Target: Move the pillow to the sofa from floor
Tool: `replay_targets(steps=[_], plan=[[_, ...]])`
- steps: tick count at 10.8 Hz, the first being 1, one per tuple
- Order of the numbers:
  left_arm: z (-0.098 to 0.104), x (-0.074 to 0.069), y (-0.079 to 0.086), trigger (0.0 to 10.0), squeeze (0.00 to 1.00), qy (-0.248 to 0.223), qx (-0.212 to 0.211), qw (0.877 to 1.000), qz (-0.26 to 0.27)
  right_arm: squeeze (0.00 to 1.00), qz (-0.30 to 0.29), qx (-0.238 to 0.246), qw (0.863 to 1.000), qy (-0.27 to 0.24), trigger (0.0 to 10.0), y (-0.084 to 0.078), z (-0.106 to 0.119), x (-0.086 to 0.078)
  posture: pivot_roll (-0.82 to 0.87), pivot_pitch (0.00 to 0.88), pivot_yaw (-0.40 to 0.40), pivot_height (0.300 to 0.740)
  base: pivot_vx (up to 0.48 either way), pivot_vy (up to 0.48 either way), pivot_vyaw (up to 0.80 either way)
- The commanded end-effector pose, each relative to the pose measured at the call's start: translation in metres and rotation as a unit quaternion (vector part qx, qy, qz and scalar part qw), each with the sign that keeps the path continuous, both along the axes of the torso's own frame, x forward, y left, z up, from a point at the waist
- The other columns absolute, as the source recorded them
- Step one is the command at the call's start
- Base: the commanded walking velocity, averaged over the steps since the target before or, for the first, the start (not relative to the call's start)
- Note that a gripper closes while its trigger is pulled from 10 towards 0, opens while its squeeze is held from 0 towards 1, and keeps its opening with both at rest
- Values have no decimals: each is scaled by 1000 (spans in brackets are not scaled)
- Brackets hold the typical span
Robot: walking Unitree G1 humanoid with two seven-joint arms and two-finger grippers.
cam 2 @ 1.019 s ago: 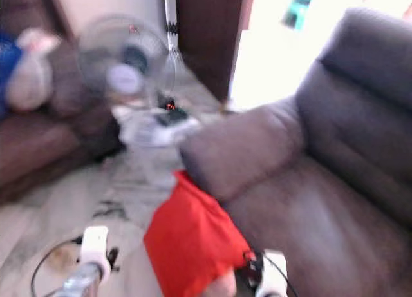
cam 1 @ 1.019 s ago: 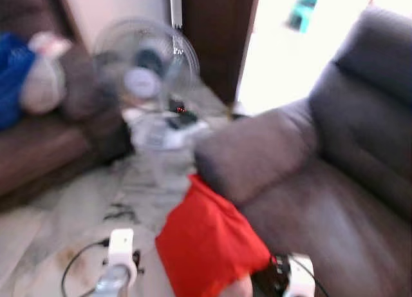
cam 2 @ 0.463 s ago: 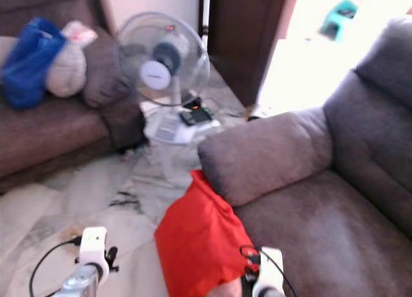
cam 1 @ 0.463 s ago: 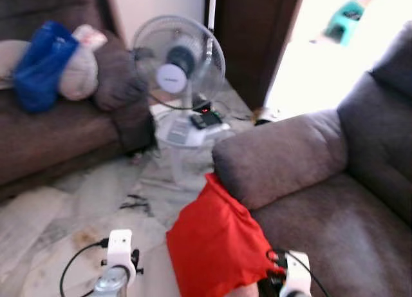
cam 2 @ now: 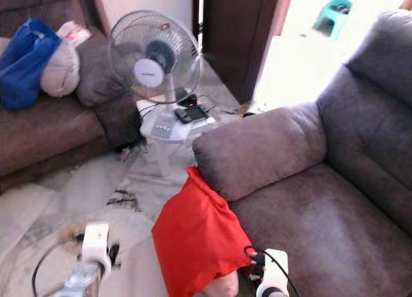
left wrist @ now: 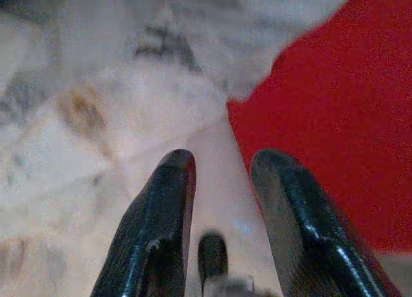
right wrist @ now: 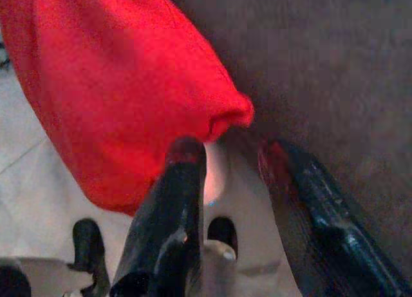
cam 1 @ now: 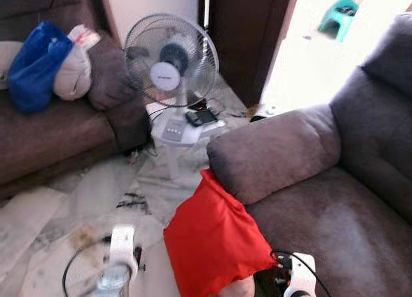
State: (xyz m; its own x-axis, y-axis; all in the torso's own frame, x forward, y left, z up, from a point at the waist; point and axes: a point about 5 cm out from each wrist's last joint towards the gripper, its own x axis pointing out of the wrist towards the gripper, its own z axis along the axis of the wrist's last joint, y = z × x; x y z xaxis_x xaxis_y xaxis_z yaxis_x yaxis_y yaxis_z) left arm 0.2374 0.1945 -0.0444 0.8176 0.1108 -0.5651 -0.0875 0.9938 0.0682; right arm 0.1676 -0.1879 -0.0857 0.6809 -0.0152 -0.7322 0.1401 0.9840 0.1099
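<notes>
Your left gripper (left wrist: 222, 181) hangs over bare floor (left wrist: 96, 116), fingers apart and empty. The red pillow (cam 1: 215, 239) leans on the sofa (cam 1: 322, 207) front, ungrabbed. Your right gripper (right wrist: 235, 158) gapes at its lower corner, so you must close in and pinch before lifting.

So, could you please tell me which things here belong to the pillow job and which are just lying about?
Belongs to the job:
red pillow, leaning against the sofa's front
grey sofa
right gripper, open beside the pillow

Lying about:
white fan
blue bag on the brown couch
teal stool
</notes>
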Motion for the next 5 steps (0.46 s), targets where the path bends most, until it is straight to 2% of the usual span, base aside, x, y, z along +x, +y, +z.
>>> replay_targets(steps=[1, 2, 3, 4, 5], plan=[[13, 14, -2, 10000, 0, -42, 2, 999, -1, 0, 1, -3, 1000, -13, 10000, -1, 1, 0, 32, 58, -45, 740, 0, 0, 0], [20, 21, -2, 10000, 0, -70, 10, 998, -8, 0, 13, -1, 1000, -25, 10000, 0, 3, 2, 33, 55, -46, 740, 0, 0, 0], [22, 21, 0, 10000, 0, -77, 16, 997, -4, 0, 13, 2, 999, -34, 10000, 0, 4, 3, 36, 53, -49, 740, 0, 0, 0], [20, 18, -1, 10000, 0, -76, 37, 996, -17, 0, 20, -23, 989, -142, 10000, 4, 47, 75, 37, 49, -47, 740, 0, 0, 0], [37, 26, -2, 10000, 0, -155, 30, 987, -26, 0, 16, -22, 975, -220, 10000, 2, 71, 98, 31, 48, -41, 740, 0, 0, 0]])
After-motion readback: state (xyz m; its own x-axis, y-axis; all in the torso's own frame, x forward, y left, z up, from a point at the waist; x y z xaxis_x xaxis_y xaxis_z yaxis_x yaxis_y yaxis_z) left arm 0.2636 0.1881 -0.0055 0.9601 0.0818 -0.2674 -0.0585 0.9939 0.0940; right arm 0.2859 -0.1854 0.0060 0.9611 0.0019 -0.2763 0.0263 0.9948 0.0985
